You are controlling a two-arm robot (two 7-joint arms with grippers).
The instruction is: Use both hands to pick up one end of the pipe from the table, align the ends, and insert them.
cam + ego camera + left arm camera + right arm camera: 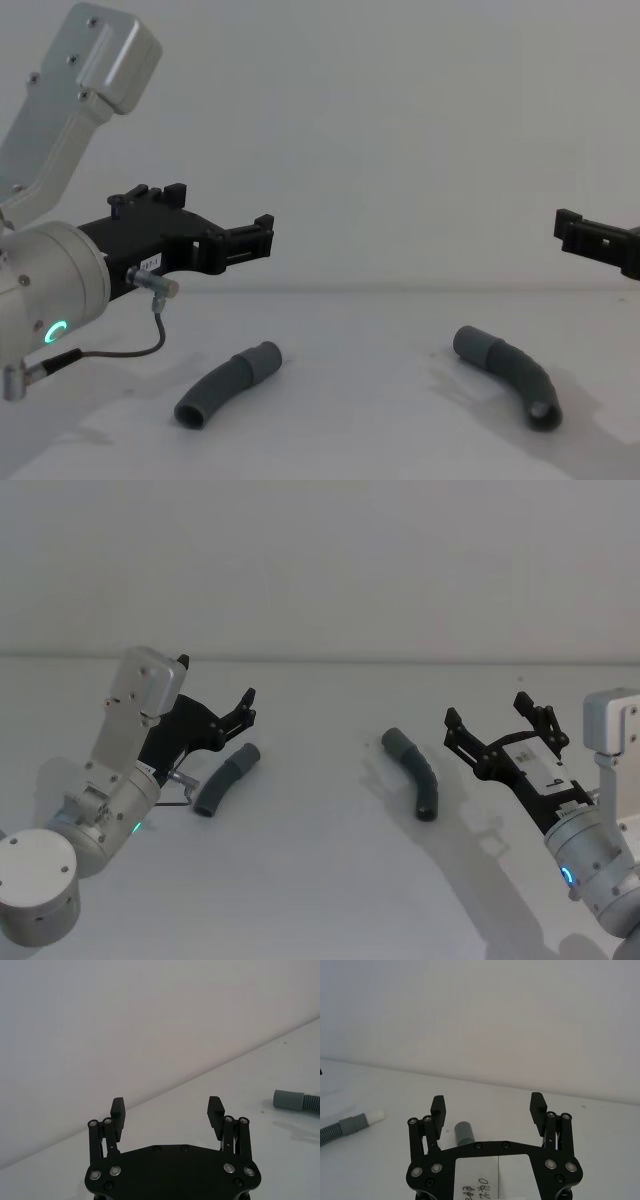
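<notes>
Two curved dark grey pipe pieces lie apart on the white table point(320, 890). The left piece point(225, 780) point(228, 383) rests just below and in front of my left gripper point(215, 680) point(225, 215), which hovers open and holds nothing. The right piece point(412, 770) point(505, 385) lies left of my right gripper point(487, 710) point(575, 228), also open and raised. In the right wrist view the open gripper point(488, 1107) faces a grey cuff point(464, 1132), and a white-tipped end point(376, 1116) shows farther off. The left wrist view has the open gripper point(166, 1107) and a grey cuff point(290, 1100).
A plain pale wall rises behind the table's far edge point(320, 660). A thin cable point(120, 350) loops under the left wrist.
</notes>
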